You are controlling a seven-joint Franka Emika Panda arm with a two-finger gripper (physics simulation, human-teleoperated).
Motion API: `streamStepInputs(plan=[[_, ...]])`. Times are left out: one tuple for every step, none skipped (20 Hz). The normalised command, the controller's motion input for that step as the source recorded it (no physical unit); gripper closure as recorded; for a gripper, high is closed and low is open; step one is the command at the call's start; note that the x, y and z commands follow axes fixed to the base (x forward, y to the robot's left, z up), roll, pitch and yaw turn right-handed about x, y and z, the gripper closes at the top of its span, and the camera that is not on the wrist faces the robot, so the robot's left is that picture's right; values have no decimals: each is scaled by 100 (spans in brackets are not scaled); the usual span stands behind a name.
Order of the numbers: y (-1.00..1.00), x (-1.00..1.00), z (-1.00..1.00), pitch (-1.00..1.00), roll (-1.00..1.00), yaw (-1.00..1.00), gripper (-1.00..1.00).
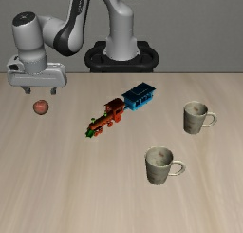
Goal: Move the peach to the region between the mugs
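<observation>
Step in hand: the approach to the grasp is judged to be under way. Nothing is held, and the carry towards the mugs is not yet begun.
Gripper: the grey, boxy two-finger gripper (39, 90) is seen at the exterior view's left, hung from the white-and-grey arm, straight above the fruit in the picture.
Fingers: the two short dark fingers (27, 89) are pointed downward and spread apart. They are released, with nothing between them.
Peach: the small round reddish-brown peach (41, 106) is found on the light wooden surface (85, 189), at the exterior view's left. A narrow gap appears to be left between it and the fingertips.
Mugs: two pale beige ceramic mugs are stood upright at the exterior view's right, the upper mug (197, 117) and the lower mug (163, 165). They are set apart, with a bare strip of surface between them, well apart from the peach.
Toy train: the multicoloured toy train with a blue wagon (119, 111) is laid diagonally between the peach and the mugs.
Next move: a straight descent is called for, so that the peach is bracketed from two sides before closing. A lift is then needed high enough for the toy train to be cleared on the way across.
</observation>
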Motion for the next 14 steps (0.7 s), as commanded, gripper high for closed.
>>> streamStepInputs(plan=[[0, 0, -100, 0, 0, 0, -100], [0, 0, -100, 0, 0, 0, -100], [0, 0, -100, 0, 0, 0, -100], [0, 0, 0, 0, 0, 0, 100], [0, 0, 0, 0, 0, 0, 100], [0, 0, 0, 0, 0, 0, 100], [0, 0, 0, 0, 0, 0, 100], [0, 0, 0, 0, 0, 0, 100], [0, 100, 0, 0, 0, 0, 100], [0, 100, 0, 0, 0, 0, 100], [0, 100, 0, 0, 0, 0, 100], [0, 100, 0, 0, 0, 0, 100], [0, 100, 0, 0, 0, 0, 100], [0, 100, 0, 0, 0, 0, 100]])
